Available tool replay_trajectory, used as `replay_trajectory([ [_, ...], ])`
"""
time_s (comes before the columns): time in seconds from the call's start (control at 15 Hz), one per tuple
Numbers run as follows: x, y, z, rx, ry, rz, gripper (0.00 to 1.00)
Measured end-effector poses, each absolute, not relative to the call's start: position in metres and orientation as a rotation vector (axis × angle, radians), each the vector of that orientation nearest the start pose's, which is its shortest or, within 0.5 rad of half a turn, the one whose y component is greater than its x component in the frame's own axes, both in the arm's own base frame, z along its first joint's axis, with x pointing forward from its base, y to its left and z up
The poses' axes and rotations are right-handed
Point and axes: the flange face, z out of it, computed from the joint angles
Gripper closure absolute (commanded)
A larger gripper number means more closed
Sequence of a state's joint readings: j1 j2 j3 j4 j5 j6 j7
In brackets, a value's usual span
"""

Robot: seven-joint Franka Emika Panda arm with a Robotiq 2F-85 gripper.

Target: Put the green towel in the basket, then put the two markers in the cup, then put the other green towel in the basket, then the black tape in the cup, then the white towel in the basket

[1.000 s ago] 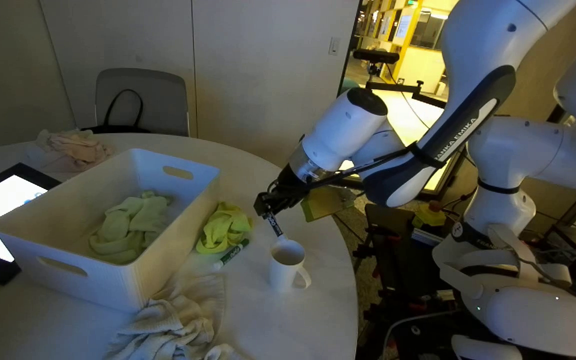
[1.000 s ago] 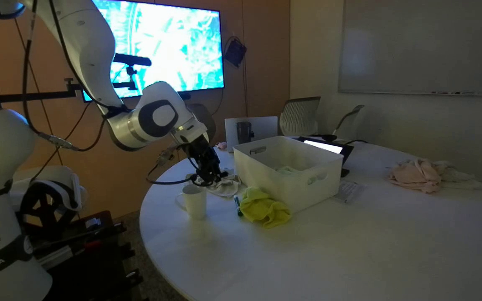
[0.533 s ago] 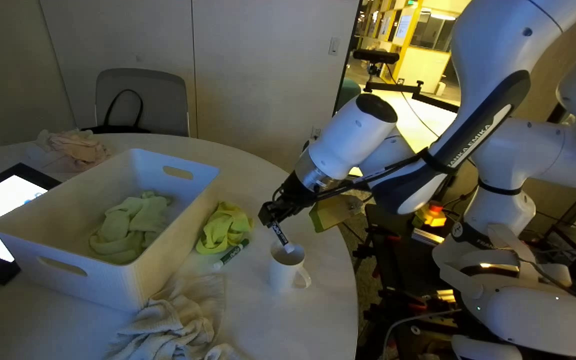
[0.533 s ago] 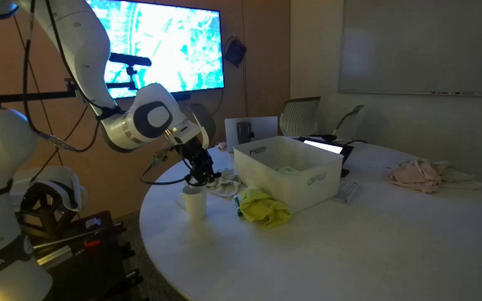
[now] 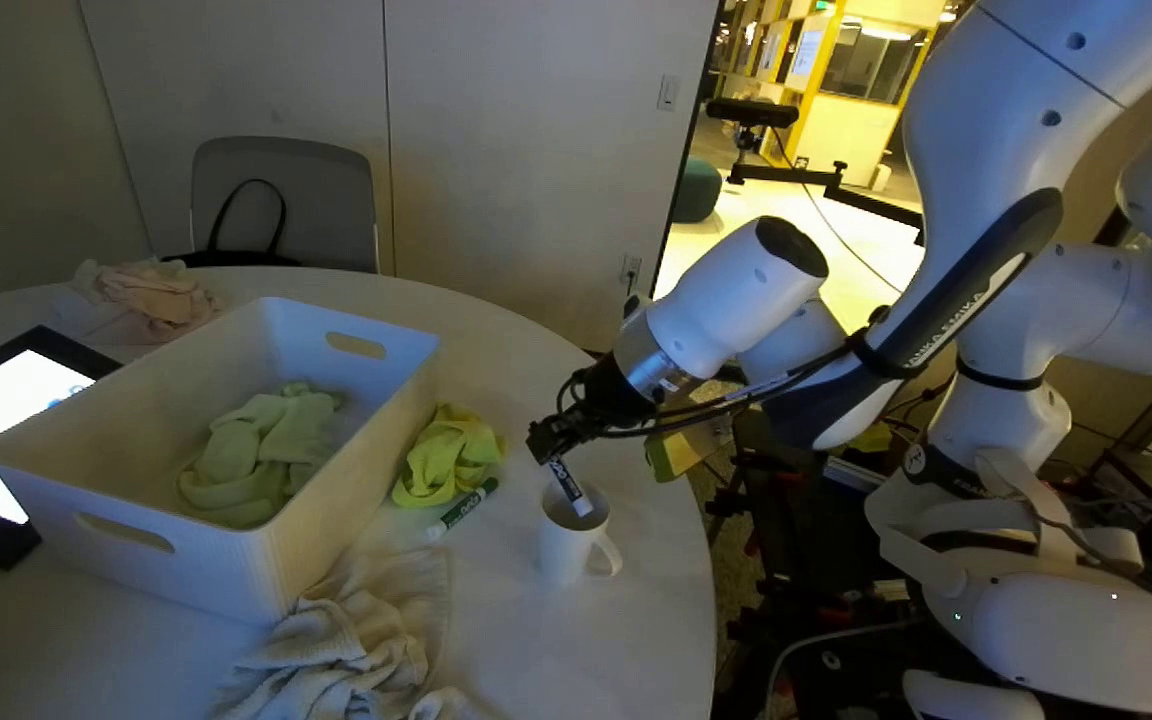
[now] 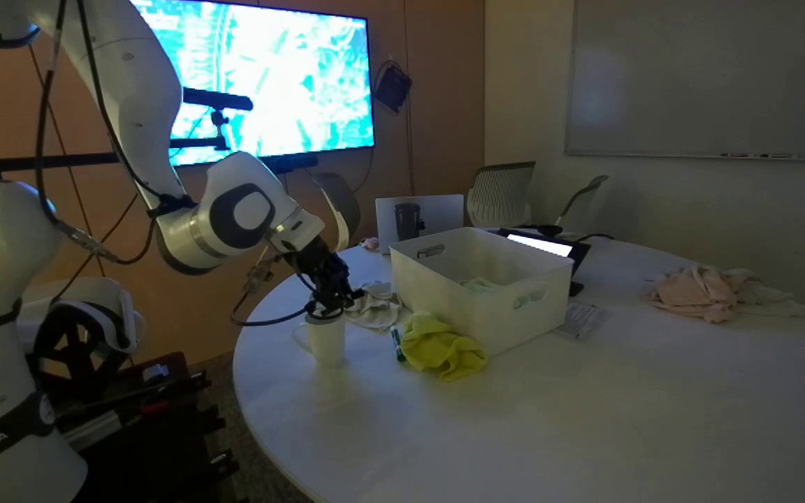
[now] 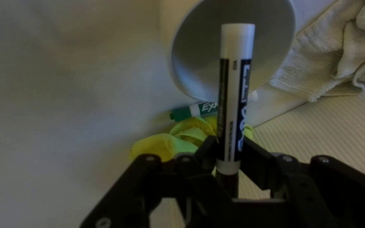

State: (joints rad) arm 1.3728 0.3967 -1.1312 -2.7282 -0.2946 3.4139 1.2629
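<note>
The hand (image 7: 228,150) is black. One marker (image 7: 232,95) is white at its end, its black label split by a pale stripe and printed in white; the other marker (image 7: 198,110) pairs a green cap and white-lettered green label with a white band. The cup (image 5: 564,550) and the bench (image 6: 584,412) are white, the basket (image 5: 216,570) white with fine ribbing. One towel (image 5: 261,445) is pale green, a second towel (image 6: 439,349) vivid yellow-green, a third towel (image 5: 356,645) off-white.
</note>
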Motion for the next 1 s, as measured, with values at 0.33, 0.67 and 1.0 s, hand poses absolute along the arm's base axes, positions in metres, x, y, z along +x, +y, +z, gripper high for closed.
replay_trajectory([
  [0.33,0.408,0.118,0.208,-2.833,0.735,-0.950,0.71],
  [0.67,0.405,0.124,0.201,-2.838,0.656,-1.005,0.24],
  [1.0,0.410,0.118,0.213,-2.821,0.605,-1.029,0.00],
])
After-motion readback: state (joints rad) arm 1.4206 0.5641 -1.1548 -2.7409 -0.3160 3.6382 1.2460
